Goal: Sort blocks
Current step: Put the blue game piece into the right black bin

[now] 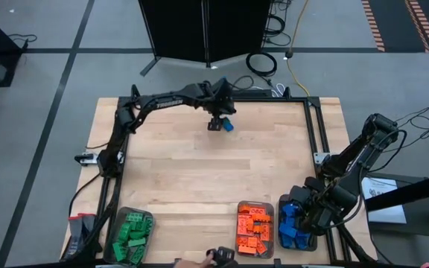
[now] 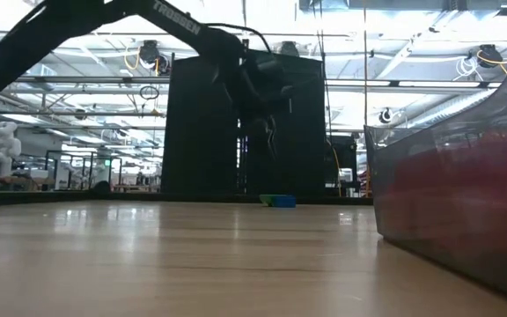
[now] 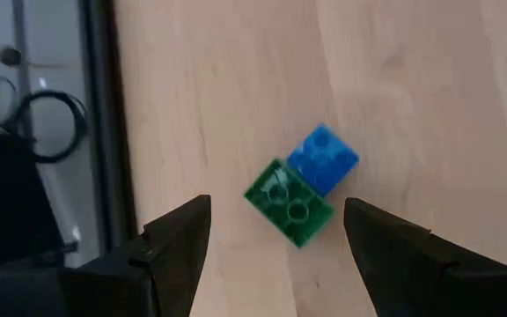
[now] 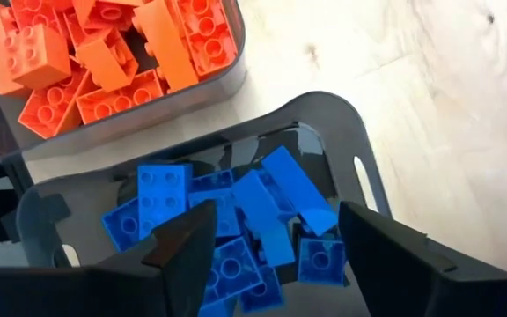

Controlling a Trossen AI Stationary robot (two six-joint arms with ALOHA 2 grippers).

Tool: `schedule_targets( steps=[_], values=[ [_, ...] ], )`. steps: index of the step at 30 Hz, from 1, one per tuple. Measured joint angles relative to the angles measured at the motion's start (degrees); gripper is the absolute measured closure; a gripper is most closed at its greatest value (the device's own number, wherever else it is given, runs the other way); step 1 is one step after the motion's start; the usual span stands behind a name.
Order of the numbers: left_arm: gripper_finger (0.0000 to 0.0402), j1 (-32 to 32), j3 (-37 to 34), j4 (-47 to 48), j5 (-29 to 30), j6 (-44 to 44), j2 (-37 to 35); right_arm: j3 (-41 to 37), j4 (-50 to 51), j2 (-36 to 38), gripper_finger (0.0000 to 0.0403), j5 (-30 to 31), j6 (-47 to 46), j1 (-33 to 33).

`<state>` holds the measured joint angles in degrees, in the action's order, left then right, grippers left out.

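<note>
Left pincer (image 3: 275, 255) gapes above 2 touching blocks (image 3: 302, 185) near the table's far edge (image 1: 274, 100).

In the high view, the green block by the left gripper (image 1: 216, 123) at upper centre is hidden under the gripper; only the blue block (image 1: 229, 126) peeks out. The green tray (image 1: 149, 218) and the dark object (image 1: 221, 257) at the bottom centre are cut by the bottom edge; what that object is cannot be told. In the low view, the two blocks (image 2: 278, 201) at mid-frame are too small to separate clearly, and the tray wall (image 2: 451, 207) at right is cut by the edge, its contents a red blur. In the right wrist view, the orange tray (image 4: 224, 77) is cut off at the upper left.
</note>
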<state>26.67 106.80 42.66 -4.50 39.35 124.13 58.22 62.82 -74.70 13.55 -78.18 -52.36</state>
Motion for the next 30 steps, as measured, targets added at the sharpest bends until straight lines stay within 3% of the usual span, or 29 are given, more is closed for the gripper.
schedule_targets(
  steps=[14, 20, 24, 30],
  values=[
    [0.0139, -0.3, 0.5, -5.0, -0.8, -0.4, 4.8, 0.0, 0.5, 0.0, 0.0167, 0.1, 0.9, 0.0],
    [0.0139, -0.8, 2.7, -9.1, 0.2, -8.3, 6.9, 0.0, 0.4, 0.0, 0.0167, 0.0, -0.5, 0.0],
    [0.0143, -0.9, 5.7, -7.7, 0.8, -13.3, 9.5, 0.0, 0.3, 0.0, 0.0167, 0.0, -0.9, 0.0],
    [0.0144, -1.0, 10.0, 1.2, 6.4, -16.6, 13.2, 0.0, 0.3, 0.0, 0.0167, -0.1, -2.1, 0.0]
  ],
)
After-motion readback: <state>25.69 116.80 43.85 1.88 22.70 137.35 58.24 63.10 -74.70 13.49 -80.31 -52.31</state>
